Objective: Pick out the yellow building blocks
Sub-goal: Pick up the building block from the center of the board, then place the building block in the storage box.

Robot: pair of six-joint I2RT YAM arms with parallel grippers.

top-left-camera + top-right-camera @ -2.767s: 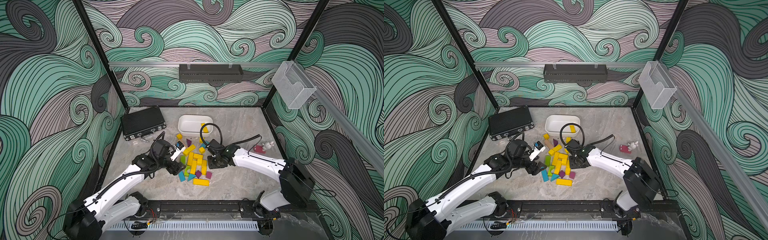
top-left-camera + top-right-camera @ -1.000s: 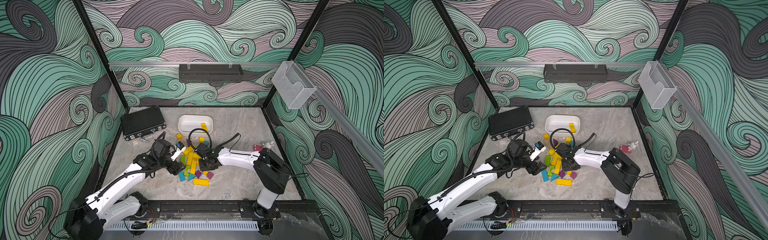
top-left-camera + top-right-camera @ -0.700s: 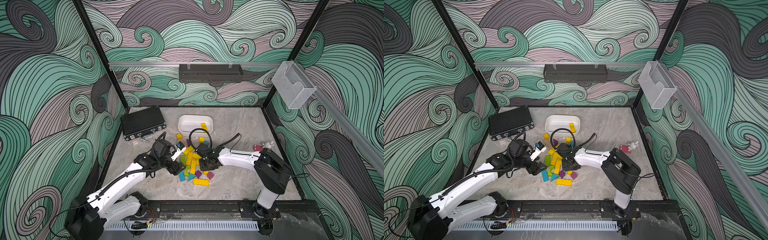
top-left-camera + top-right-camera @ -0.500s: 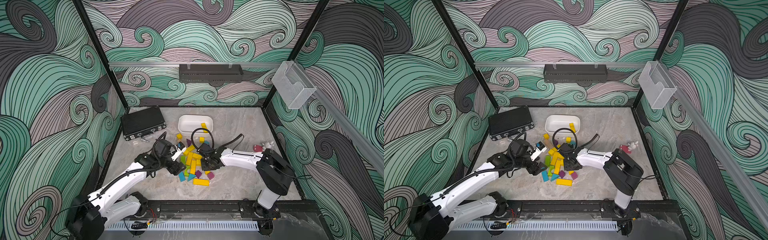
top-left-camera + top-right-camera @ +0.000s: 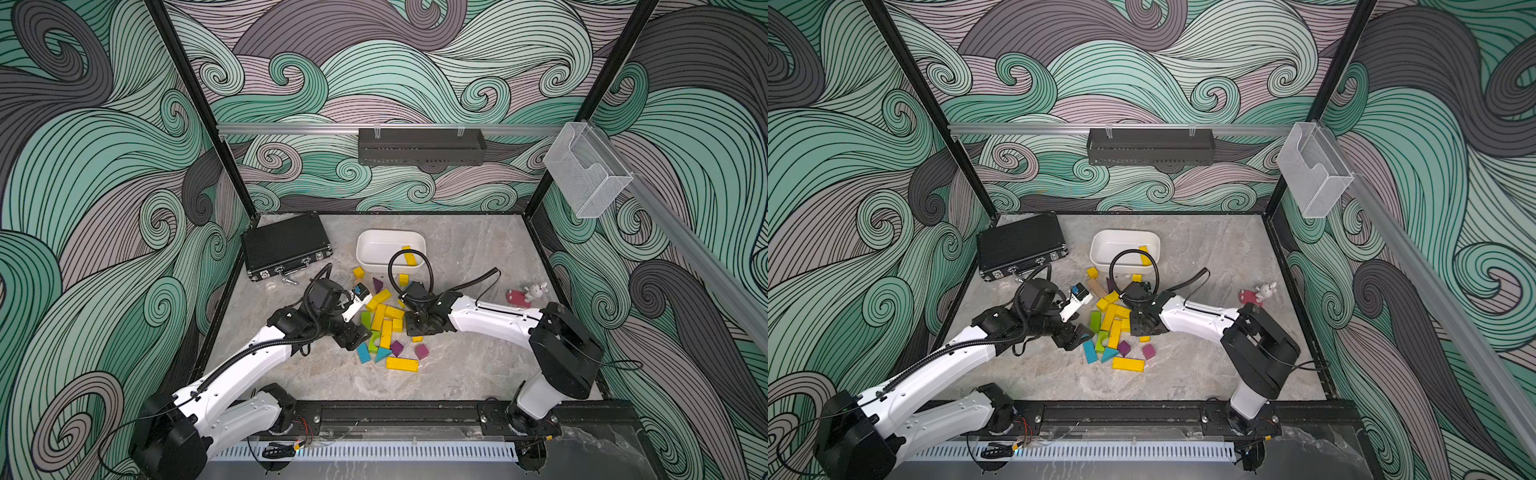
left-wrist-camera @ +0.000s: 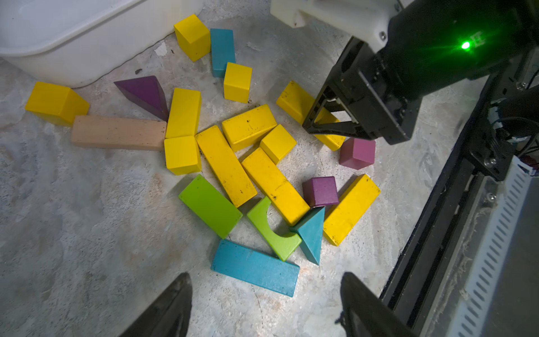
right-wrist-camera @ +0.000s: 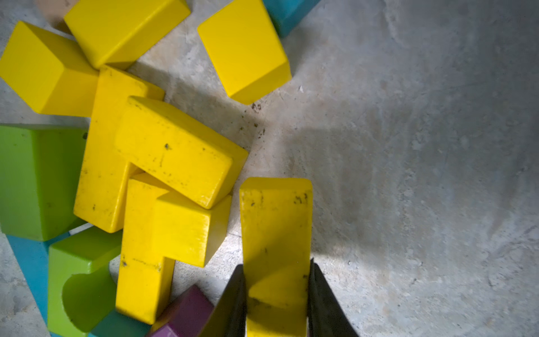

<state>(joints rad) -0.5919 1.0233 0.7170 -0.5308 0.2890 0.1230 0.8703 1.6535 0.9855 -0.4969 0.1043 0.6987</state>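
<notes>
Right wrist view — right fingers (image 7: 233,300) clamped on a scuffed, bright yellow bar (image 7: 275,221); left fingers (image 6: 169,309) apart.

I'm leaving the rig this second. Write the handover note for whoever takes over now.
Right pincer: shut on one end of a yellow wooden bar at the edge of the pile; no lift evident.
Left pincer: open, empty, hovering over the mixed blocks.
Done: one yellow wooden block lies in the white plastic tub.
Left: roughly ten more yellow wooden blocks on the grey tabletop, mixed in with other colours. They include a yellow cube near the tub and a lone yellow bar on the near side.
</notes>
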